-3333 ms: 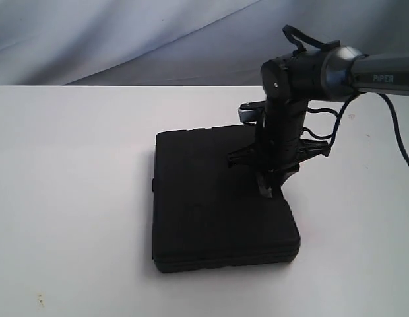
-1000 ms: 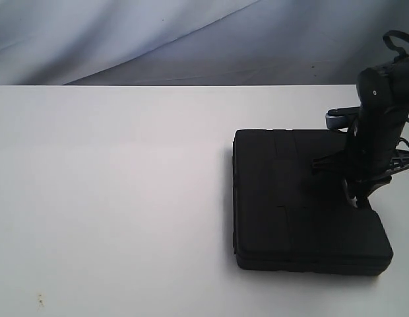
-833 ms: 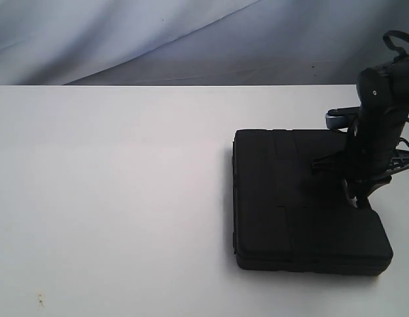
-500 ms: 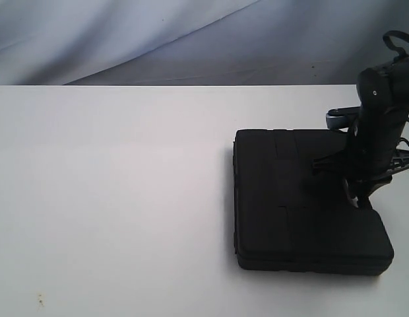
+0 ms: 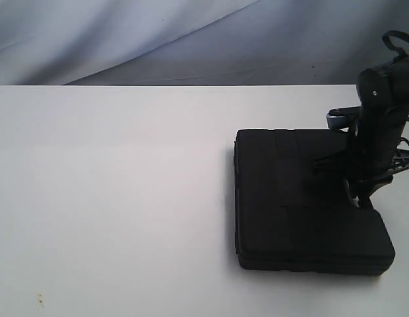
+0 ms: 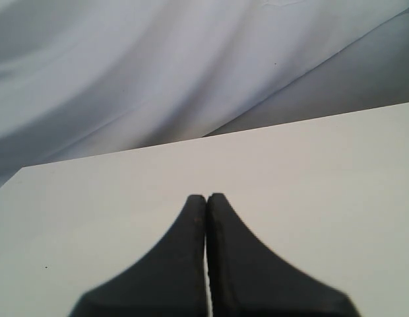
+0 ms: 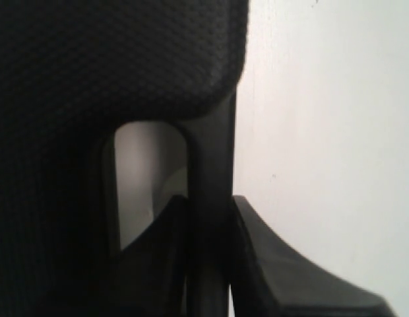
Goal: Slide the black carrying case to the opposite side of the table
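The black carrying case [image 5: 283, 211] lies flat on the right side of the table [image 5: 112, 198], its lid facing up. Its near right corner sits close to the table's right edge as seen in the exterior view. The case's surface is finely pebbled in the right wrist view [image 7: 112, 66], and a moulded handle [image 7: 211, 145] runs along one rim, enclosing a rounded slot through which the pale tabletop shows.

The right gripper [image 5: 357, 198] stands upright over the right-hand part of the case. In its wrist view [image 7: 208, 211] the two fingers [image 7: 257, 251] pinch the handle bar between them, one inside the slot and one outside, both touching the bar. The dark arm rises behind it and leaves the exterior view at the right.

The left gripper [image 6: 206, 198] appears only in its own wrist view, with the tips pressed together and nothing between them, above bare white tabletop [image 6: 310, 172]. The left half of the table is plain white, with a small speck [image 5: 39, 300] near its near left corner. A grey-blue draped cloth [image 5: 125, 39] hangs beyond the far edge.
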You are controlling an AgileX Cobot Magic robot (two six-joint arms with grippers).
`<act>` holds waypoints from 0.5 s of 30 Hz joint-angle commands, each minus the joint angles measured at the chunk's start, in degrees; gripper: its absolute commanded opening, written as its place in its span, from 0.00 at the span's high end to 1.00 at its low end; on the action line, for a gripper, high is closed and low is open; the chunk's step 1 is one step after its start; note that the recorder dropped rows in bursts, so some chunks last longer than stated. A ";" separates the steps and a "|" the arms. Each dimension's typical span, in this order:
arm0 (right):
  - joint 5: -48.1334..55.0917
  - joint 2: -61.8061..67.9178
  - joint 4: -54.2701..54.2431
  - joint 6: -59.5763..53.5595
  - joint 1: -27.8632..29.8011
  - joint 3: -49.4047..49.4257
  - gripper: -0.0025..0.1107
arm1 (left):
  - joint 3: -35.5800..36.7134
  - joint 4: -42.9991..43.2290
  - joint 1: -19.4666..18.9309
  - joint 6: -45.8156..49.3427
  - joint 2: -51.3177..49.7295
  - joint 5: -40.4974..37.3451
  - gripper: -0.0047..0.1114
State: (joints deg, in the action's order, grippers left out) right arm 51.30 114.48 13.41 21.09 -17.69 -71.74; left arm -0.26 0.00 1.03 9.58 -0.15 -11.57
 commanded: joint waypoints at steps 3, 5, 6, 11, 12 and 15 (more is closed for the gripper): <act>0.30 -1.03 3.49 1.63 0.57 -0.01 0.98 | 0.26 -0.55 -0.17 -0.60 0.15 0.78 0.96; 0.30 -1.03 3.59 1.63 0.57 -0.01 0.98 | 0.26 -0.55 -0.17 -0.60 0.15 0.78 0.96; 0.30 -1.03 3.77 1.89 0.57 -0.01 0.98 | 0.26 -0.55 -0.17 -0.60 0.15 0.78 0.96; 0.30 -1.03 4.39 2.14 0.57 -0.01 0.98 | 0.26 -0.55 -0.17 -0.60 0.15 0.78 0.96; 0.30 -1.03 4.40 2.57 0.57 -0.01 0.98 | 0.26 -0.55 -0.17 -0.60 0.15 0.78 0.96; 0.30 -1.03 4.40 2.57 0.57 -0.01 0.98 | 0.26 -0.55 -0.17 -0.60 0.15 0.78 0.96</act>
State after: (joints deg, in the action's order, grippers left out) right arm 51.41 114.48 15.37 22.78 -17.69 -71.74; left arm -0.26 0.00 1.03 9.58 -0.15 -11.57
